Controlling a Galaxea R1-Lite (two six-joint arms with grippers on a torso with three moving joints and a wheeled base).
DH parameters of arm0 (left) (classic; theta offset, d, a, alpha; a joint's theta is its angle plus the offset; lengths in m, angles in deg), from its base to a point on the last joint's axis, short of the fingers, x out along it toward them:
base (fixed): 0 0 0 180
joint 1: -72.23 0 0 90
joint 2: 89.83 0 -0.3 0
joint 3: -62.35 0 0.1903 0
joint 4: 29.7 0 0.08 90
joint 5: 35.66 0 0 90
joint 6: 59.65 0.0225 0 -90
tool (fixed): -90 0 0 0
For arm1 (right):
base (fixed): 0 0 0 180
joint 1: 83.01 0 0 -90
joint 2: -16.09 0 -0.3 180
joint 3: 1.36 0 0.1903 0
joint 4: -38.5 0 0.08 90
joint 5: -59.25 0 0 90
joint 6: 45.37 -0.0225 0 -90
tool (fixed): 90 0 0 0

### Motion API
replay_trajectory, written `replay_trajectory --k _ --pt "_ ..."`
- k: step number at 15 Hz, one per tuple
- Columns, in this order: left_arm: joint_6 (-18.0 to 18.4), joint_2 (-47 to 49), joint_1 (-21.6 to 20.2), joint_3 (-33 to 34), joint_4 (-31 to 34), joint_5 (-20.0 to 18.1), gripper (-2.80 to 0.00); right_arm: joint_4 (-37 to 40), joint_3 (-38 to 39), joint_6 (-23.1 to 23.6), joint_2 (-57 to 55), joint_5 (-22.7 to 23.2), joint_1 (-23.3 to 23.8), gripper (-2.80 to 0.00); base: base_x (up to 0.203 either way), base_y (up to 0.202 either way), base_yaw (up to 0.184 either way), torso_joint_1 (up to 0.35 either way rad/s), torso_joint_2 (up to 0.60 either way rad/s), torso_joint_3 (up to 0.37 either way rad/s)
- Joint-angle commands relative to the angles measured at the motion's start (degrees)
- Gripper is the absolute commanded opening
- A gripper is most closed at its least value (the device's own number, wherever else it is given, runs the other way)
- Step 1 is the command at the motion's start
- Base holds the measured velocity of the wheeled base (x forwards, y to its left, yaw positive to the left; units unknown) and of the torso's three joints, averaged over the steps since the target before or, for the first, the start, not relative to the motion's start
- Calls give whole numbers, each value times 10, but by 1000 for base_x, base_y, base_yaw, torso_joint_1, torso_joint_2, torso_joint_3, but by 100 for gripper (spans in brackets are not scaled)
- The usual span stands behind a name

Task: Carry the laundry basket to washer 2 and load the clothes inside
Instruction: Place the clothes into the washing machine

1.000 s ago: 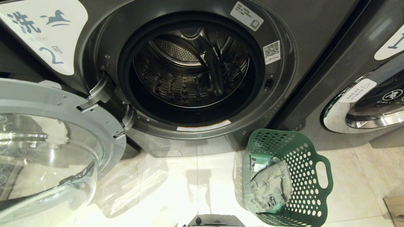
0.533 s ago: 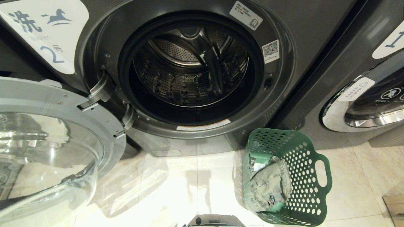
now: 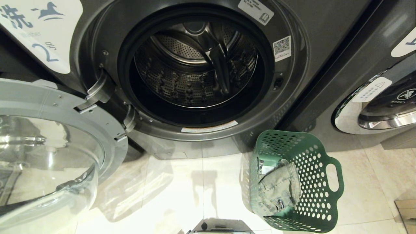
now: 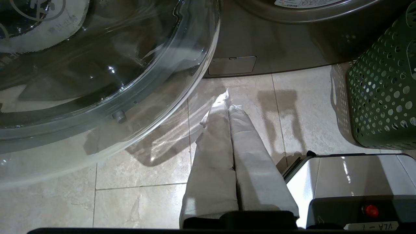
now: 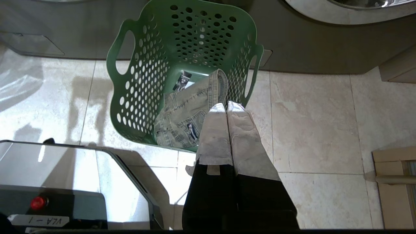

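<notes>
head view is showing washer 2 (image 3: pixel 195 65) standing with its door (image 3: pixel 48 143) swung wide to the left, and the green laundry basket (image 3: pixel 312 191) sitting on the floor tiles (image 3: pixel 364 195) just right of the drum opening, with denim clothes (image 3: pixel 279 191) lying inside. left gripper (image 4: pixel 227 97) is hanging over bare tile, fingers pressed together, holding nothing. right gripper (image 5: pixel 226 104) is hovering short of the basket, fingers likewise together and empty.

Washer 2's door (image 3: pixel 48 146), edge-cropped; label (image 3: pixel 256 11) perhaps illegible
</notes>
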Motion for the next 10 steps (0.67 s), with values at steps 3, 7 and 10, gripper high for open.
replay_trajectory --k 3,7,10 --pt "-1 0 0 1 0 -2 -280 0 0 0 0 0 0 -280 0 0 0 2 1 -195" --pt "-1 0 1 1 0 -1 -280 0 0 0 0 0 0 -280 0 0 0 3 3 -209" --pt "-1 0 0 1 -1 1 -280 0 0 0 0 0 0 -280 0 0 0 2 0 -200"
